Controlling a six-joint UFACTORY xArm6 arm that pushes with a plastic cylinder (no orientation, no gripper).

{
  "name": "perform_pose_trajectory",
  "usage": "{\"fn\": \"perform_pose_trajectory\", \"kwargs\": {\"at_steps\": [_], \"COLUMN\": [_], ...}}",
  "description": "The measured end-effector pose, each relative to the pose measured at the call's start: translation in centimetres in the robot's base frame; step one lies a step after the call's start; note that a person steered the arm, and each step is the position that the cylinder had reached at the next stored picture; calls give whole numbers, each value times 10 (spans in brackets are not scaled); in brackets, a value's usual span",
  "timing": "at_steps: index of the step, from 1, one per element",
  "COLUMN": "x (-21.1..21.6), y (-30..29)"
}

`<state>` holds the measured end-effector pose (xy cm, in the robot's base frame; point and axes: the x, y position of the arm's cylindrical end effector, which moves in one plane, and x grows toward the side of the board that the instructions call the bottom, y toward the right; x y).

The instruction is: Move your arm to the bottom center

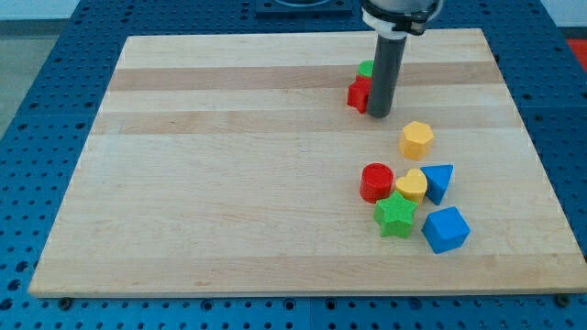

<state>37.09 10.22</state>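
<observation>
My tip [380, 114] rests on the wooden board [229, 183] in the upper right part of the view. It stands just right of a red block [358, 93], touching or nearly touching it. A green block [366, 69] sits behind the red one, partly hidden by the rod. A yellow hexagon block [417, 139] lies below and to the right of the tip. Further down is a cluster: a red cylinder [376, 182], a yellow heart-shaped block [412, 185], a blue triangular block [439, 181], a green star [395, 215] and a blue block [446, 229].
The board lies on a blue perforated table [46, 82]. The arm's dark mount [401, 14] hangs over the board's top edge.
</observation>
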Motion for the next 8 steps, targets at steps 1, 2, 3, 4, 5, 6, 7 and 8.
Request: {"fn": "perform_pose_trajectory", "kwargs": {"at_steps": [1, 2, 3, 4, 5, 6, 7, 8], "x": [-3, -9, -13, -9, 21, 47, 50, 89], "y": [0, 0, 0, 1, -3, -26, -61, -77]}}
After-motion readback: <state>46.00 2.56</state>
